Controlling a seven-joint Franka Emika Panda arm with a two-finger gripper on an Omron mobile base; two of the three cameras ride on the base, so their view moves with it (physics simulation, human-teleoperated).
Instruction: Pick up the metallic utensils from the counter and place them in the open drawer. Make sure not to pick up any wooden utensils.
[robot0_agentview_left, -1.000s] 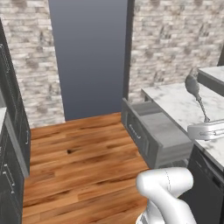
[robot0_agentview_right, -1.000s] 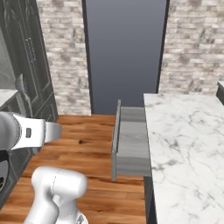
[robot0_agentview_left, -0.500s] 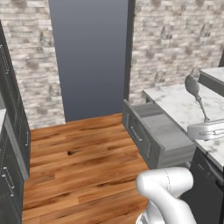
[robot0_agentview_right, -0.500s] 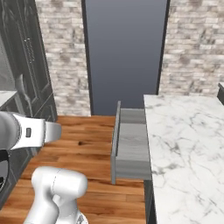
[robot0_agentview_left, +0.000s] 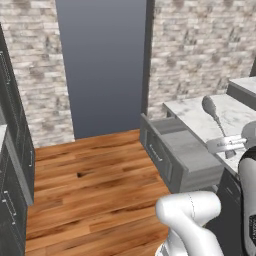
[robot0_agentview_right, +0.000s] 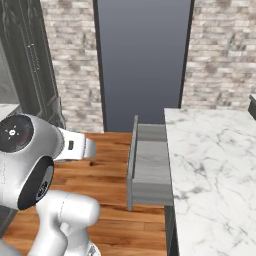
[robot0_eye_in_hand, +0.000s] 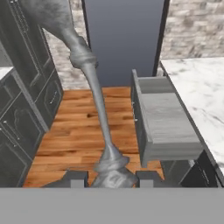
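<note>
carrying the grey metal spoon (robot0_eye_in_hand: 94, 94), clenched at its handle end by the fingers (robot0_eye_in_hand: 111, 178), bottom centre of hand view. we judge next: swing right over the open drawer (robot0_eye_in_hand: 168, 118), lower, release.

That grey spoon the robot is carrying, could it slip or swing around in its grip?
The spoon looks stiff metal, so it probably won't flop. It is pinched at the thin handle end by the gripper, so the bowl may swing. Its smooth surface could slip.

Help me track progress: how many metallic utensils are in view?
1: a grey metal spoon, gripped by its handle end in the gripper, above the wood floor beside the open drawer. Others may be out of frame.
</note>
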